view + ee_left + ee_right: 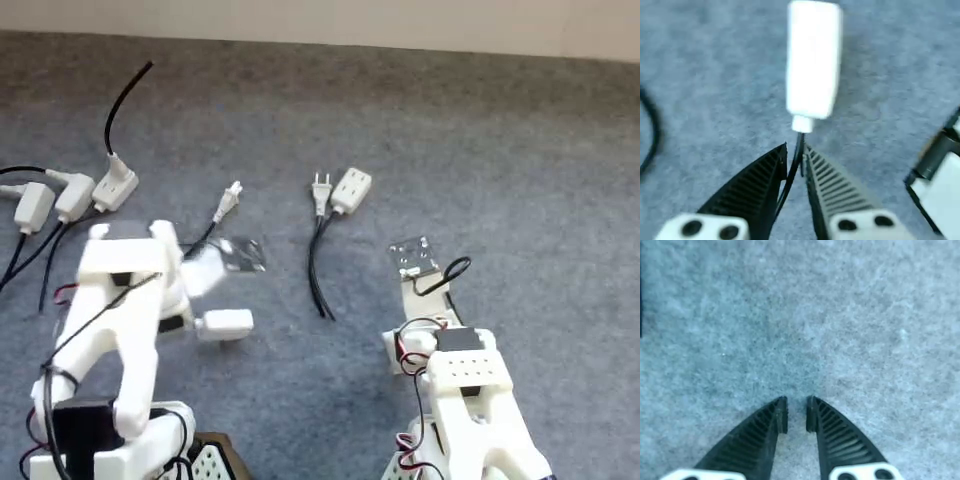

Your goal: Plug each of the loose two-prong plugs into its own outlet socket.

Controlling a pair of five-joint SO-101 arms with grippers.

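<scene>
Though apart from the held socket cable, second plug (320,187) beside white socket (351,190).

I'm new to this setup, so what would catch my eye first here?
The left pincer, shut on the black cable just behind a white outlet socket, left of the carpet's middle. Next, a loose plug lying beside its outlet socket mid-carpet, and three joined plug-socket pairs at the left edge.

The bench (520,150) is wearing rough, matt grey cloth; the plug (812,60) is showing smooth, glossy white plastic, and the jaws of the left gripper (795,152) are showing ribbed matt black.
</scene>
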